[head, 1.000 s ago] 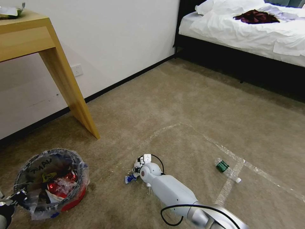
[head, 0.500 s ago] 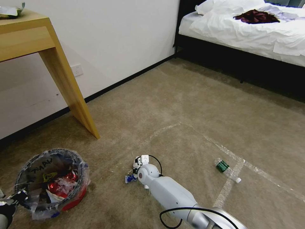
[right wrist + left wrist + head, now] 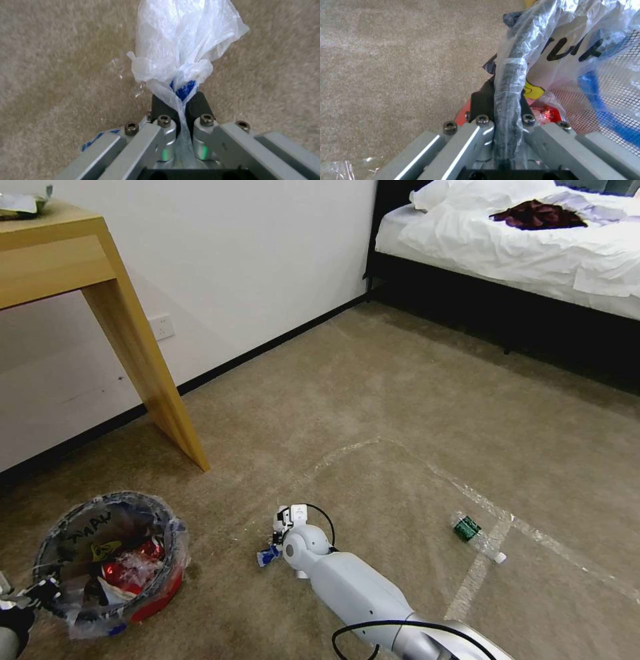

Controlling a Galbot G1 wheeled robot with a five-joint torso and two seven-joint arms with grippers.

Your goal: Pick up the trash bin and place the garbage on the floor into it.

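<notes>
The trash bin [image 3: 110, 563], red and lined with a crinkled clear bag, stands on the floor [image 3: 373, 400] at the lower left with red and yellow litter inside. My left gripper [image 3: 30, 597] is shut on its bag-covered rim [image 3: 508, 82], the fingers [image 3: 480, 100] clamping it from both sides. My right gripper [image 3: 273, 547] is low over the carpet right of the bin, shut on a piece of garbage, a clear plastic bag with blue print [image 3: 181, 50]. A green-labelled bottle [image 3: 477, 533] lies further right beside a tape line.
A wooden table leg [image 3: 153, 380] stands behind the bin by the white wall. A bed [image 3: 520, 240] with white sheets and a dark garment fills the far right. Tape lines [image 3: 480, 567] cross the carpet.
My right arm has shifted a little to the left, toward the bin, carrying the clear plastic bag. The bin and left gripper have stayed put.
</notes>
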